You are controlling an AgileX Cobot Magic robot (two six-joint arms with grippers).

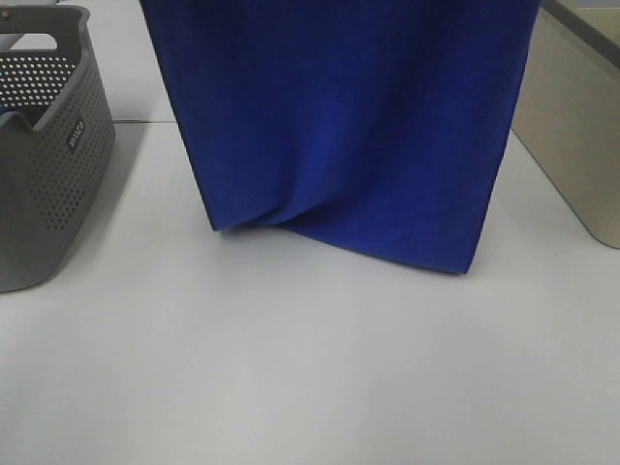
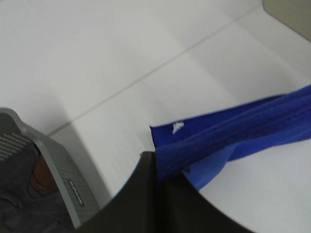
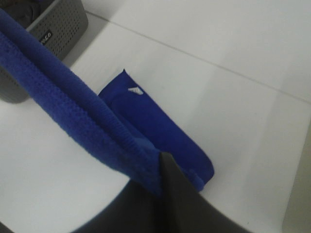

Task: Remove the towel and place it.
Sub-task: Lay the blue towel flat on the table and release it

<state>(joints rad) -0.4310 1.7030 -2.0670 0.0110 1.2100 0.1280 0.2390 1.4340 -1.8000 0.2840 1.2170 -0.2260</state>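
Holds towel [image 1: 349,126] spread between left claw [image 2: 158,167] and right claw [image 3: 163,167], each clamped on its top hem; rests lower edge on worktop [image 1: 291,378] near basket [image 1: 48,174].

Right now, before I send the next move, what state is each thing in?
towel: out of the basket, hanging stretched between both claws, lower edge folded onto the table.
left claw: shut on the towel's top edge.
right claw: shut on the towel's top edge.
basket: upright, dark cloth inside.
beige bin: upright, inside hidden.
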